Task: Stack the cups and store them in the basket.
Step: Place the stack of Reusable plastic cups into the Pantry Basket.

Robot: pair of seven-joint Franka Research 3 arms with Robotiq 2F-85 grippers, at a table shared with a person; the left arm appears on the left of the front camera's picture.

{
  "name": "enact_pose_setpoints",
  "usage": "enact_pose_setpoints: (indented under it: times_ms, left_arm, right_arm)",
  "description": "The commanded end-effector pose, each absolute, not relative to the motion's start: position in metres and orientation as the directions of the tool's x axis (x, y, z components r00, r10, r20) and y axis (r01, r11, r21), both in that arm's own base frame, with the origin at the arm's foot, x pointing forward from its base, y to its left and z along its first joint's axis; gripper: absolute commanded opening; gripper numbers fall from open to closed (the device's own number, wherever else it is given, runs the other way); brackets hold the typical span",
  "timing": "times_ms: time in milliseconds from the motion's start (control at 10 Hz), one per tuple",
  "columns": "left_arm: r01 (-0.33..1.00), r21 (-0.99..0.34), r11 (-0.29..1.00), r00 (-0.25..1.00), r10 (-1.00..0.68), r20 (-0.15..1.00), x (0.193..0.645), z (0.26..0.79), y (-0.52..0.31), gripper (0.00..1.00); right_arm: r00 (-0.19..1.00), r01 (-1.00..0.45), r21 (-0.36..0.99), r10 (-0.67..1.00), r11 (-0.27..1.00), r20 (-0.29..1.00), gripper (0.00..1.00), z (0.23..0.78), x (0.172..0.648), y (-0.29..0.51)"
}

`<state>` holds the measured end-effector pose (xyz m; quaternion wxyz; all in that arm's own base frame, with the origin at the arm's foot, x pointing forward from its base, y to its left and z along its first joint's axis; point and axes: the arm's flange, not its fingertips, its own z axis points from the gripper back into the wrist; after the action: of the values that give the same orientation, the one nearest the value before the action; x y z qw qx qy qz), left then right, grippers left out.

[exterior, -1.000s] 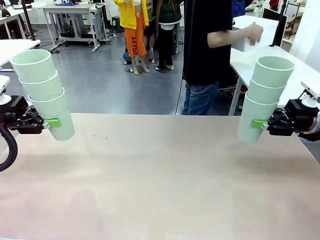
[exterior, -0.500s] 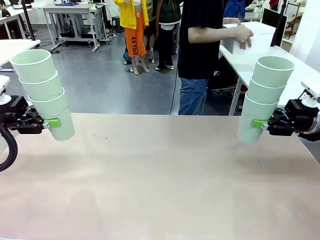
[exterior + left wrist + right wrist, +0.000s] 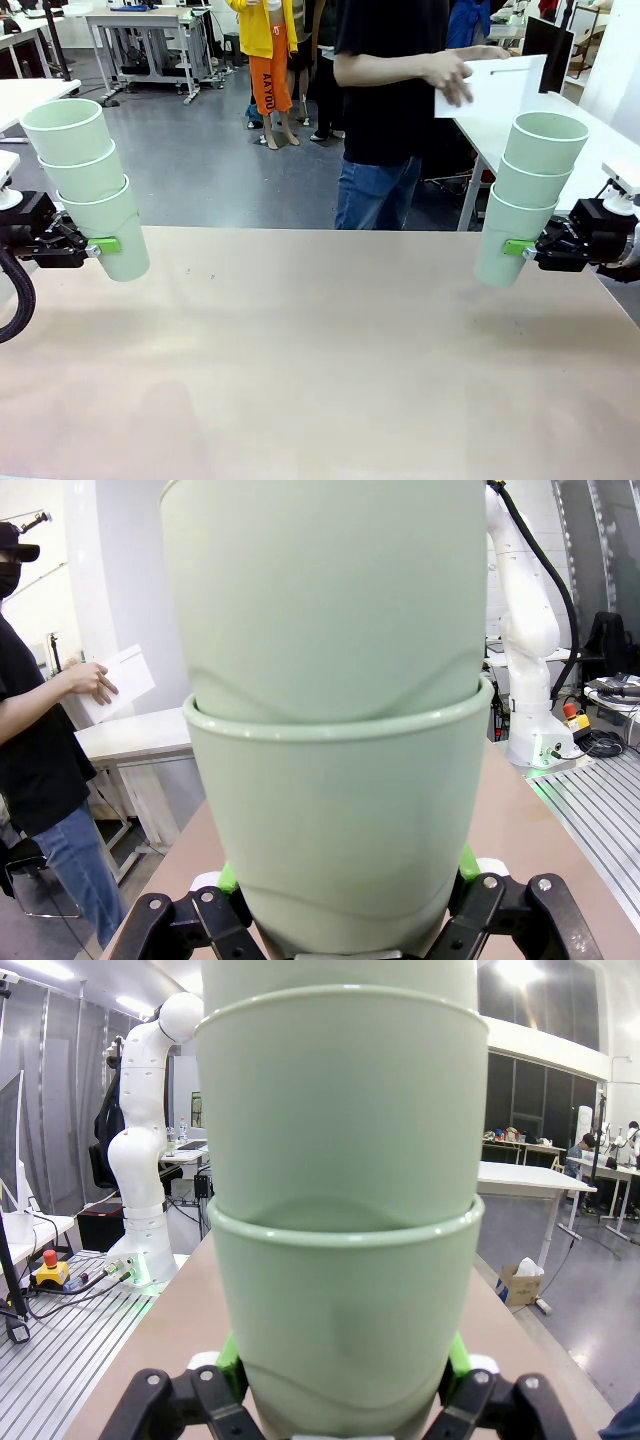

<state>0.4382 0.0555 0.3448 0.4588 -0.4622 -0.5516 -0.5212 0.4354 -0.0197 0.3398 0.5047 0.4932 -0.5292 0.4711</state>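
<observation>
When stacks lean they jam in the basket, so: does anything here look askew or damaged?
Both stacks tilt outward: the left pincer holds the left stack leaning left, the right pincer the right stack leaning right. The right stack's lowest cup looks undamaged in the right wrist view. Nothing spilled.

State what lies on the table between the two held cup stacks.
Nothing: the front view shows bare table between the left stack in the left claw and the right stack in the right claw.
</observation>
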Motion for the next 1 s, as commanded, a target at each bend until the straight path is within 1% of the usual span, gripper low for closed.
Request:
enact_pose_setpoints:
  times_ms: [0,900]
  left_arm:
    - [0.987,0.159,0.029,-0.16,0.036,0.986,0.4366,0.3492,0.053,0.85]
    - [0.987,0.159,0.029,-0.16,0.036,0.986,0.4366,0.3492,0.053,0.85]
  right_arm:
    - [-0.017,-0.997,-0.014,-0.047,0.07,0.999,0.87,0.3429,0.4343,-0.0187]
    - [-0.017,-0.997,-0.014,-0.047,0.07,0.999,0.87,0.3429,0.4343,-0.0187]
